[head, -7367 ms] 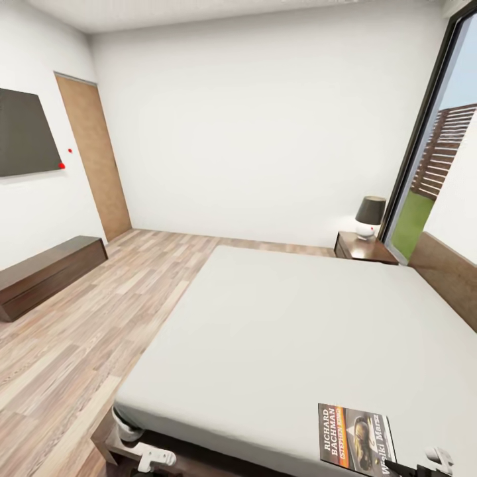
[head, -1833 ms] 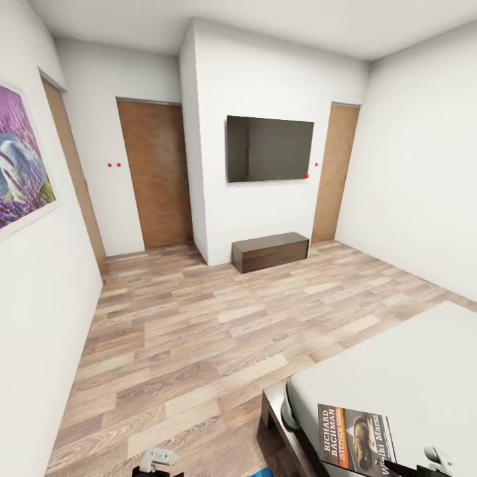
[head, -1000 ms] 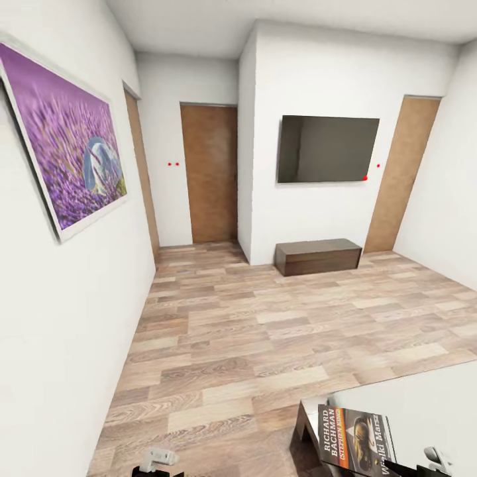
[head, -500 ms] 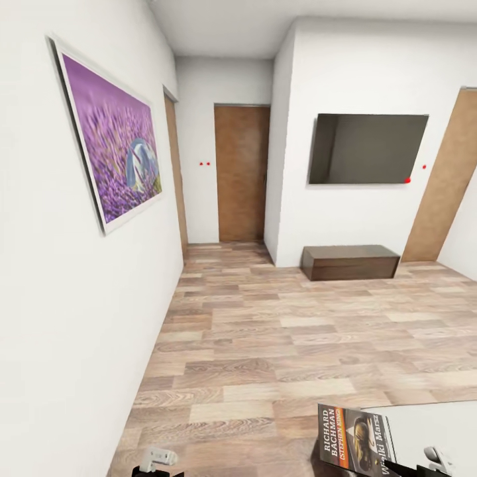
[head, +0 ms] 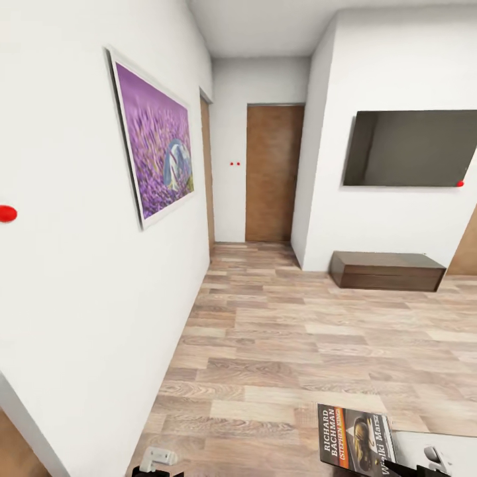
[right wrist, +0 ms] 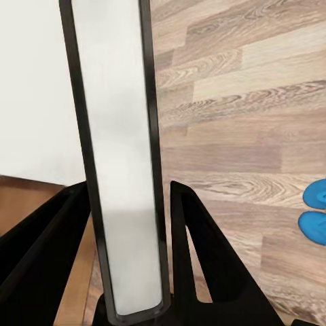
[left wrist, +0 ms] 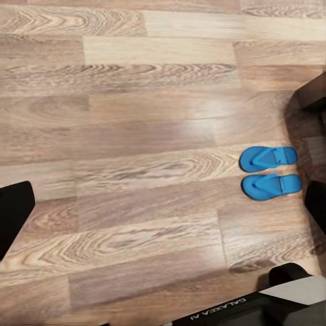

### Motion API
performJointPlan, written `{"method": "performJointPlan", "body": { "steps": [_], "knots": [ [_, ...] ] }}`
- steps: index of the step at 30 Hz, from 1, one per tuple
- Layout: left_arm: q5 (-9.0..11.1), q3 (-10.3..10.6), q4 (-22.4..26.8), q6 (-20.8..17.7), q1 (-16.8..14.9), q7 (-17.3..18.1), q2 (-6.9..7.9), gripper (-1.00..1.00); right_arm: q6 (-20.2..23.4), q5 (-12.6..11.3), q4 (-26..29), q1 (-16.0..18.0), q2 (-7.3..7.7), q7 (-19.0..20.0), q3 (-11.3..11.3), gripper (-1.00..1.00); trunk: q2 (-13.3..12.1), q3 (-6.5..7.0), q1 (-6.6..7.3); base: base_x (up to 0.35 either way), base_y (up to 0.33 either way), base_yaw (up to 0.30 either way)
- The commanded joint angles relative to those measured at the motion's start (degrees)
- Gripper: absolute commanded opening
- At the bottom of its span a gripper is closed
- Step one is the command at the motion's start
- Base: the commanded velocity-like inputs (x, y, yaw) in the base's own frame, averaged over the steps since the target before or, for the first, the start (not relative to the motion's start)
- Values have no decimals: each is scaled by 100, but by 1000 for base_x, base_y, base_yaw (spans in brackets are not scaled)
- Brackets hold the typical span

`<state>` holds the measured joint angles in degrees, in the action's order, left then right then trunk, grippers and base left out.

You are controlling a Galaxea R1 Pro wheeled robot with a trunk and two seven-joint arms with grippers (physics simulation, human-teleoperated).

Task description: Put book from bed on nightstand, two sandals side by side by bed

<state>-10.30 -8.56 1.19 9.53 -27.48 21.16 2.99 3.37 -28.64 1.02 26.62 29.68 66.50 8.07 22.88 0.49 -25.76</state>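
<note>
- One book point(head: 354, 439) shows low at the right of the head view, its black and orange cover facing up and its white lettering running along the spine side.
- In the right wrist view the book point(right wrist: 115, 156) is seen edge-on, a pale page block between two dark covers, standing between the two black fingers point(right wrist: 204, 265) of the right gripper point(right wrist: 125, 258); the jaws are clamped on it.
- A pale corner of the bed point(head: 440, 447) lies just beside the book at the head view's lower right.
- Two blue sandals point(left wrist: 269, 171) lie flat on the floor point(left wrist: 136, 136) in the left wrist view, side by side and near each other but not touching, toes pointing the same way.
- The edges of both sandals point(right wrist: 314, 209) also show at the border of the right wrist view.
- The left gripper point(head: 156, 458) shows as a white part at the bottom of the head view; I cannot tell how its jaws stand.
- On the walls: one purple picture point(head: 159, 156) and one dark screen point(head: 411, 148).
- One low dark cabinet point(head: 387, 270) stands on the floor under the screen.
- One brown door point(head: 271, 173) stands shut at the end of the passage.
- Four small red dots show on the walls.
</note>
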Motion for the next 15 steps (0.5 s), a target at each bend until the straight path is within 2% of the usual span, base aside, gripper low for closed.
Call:
{"method": "performJointPlan", "body": {
  "steps": [1,15],
  "knots": [
    [-60,-49,-6,23,-3,11,0,100,34,-63,3,1,2,18,10,-100,4,-2,-2,0,0,291],
    [-56,-49,-8,23,-3,11,0,100,33,-63,9,1,3,21,10,-100,4,-2,-2,0,0,291]
  ]
}}
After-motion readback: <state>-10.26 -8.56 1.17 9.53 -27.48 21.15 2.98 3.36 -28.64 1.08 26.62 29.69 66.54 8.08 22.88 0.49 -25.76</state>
